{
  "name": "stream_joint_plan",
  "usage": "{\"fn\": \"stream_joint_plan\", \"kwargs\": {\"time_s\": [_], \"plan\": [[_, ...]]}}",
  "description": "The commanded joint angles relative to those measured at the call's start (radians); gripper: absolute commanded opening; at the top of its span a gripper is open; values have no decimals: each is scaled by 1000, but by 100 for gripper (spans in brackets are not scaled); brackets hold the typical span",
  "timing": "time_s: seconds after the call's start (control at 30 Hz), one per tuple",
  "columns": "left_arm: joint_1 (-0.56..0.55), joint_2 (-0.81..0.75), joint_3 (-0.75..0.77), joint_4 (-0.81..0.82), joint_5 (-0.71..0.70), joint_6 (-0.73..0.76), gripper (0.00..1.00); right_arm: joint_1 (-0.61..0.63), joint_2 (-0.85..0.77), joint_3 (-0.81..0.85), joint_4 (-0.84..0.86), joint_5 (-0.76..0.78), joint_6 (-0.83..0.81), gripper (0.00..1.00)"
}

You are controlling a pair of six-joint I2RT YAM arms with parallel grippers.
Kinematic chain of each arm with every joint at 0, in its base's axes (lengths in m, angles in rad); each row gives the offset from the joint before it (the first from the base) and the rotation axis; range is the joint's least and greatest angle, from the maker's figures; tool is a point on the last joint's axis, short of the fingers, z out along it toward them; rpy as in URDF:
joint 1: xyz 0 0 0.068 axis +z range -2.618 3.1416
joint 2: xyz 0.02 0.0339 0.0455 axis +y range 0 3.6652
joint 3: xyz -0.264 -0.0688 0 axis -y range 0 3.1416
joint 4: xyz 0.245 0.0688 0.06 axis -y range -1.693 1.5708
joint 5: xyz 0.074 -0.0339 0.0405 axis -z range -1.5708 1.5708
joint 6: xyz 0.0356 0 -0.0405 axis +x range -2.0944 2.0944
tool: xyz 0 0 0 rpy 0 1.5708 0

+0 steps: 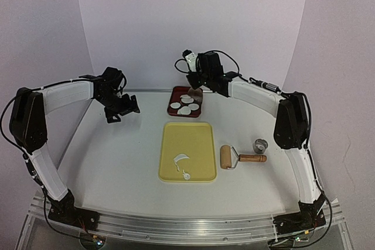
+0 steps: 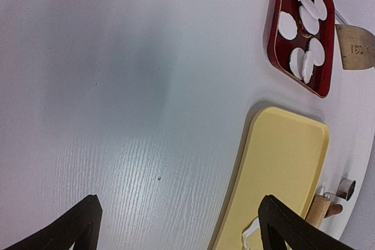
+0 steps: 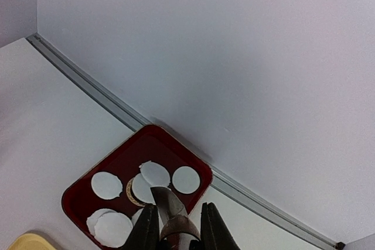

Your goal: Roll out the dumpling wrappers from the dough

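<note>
Right gripper: jaws nearly closed, clamped on the handle of a thin metal blade, looks like a small scraper but the view's too tight to be sure. It hangs past the yellow board's far edge, blade tip over the red tray.

Left gripper: jaws wide apart, nothing in them. It hovers over bare table, well off the board's far-left corner.

Dumpling wrappers: all in the tray, which sits just beyond the board's far edge. Several discs, some overlapping at the edges.

Dough: only thin curled scraps, on the board's near half, plus a small bit closer to the near edge.

Rolling pin lies just right of the board, ring cutter further right.

Handling, my read:
- Wrappers are very light, limp and probably tacky. Pinching an edge would crease or tear them, and overlapped ones will likely stick.
- Better to slide the blade flat underneath and lift with the whole disc supported.
- Scraps are soft with no stiffness. Scrape them into one lump before rolling, or pinch at the thickest curl.
- The pin is rigid and the heaviest item. Take it by the handle.
</note>
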Motion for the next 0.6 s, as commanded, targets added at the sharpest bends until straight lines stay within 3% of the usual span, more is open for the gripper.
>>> {"fn": "stream_joint_plan", "kwargs": {"time_s": [0.0,0.13,0.27,0.37,0.47,0.57], "plan": [[7,-83,-47,36,-36,-30,95,-14,-54,60,89,173,-13,0],[6,-116,-84,63,-68,-51,95,-23,-130,12,92,228,72,0],[6,-140,-109,102,-90,-53,95,-99,-283,-145,40,166,318,0],[6,-166,-135,147,-134,-48,95,-225,-401,-247,-83,-7,589,0],[6,-204,-162,182,-178,-45,95,-397,-507,-441,-102,-281,843,0],[7,-251,-197,218,-216,-34,95,-519,-567,-595,-96,-494,961,0]]}}
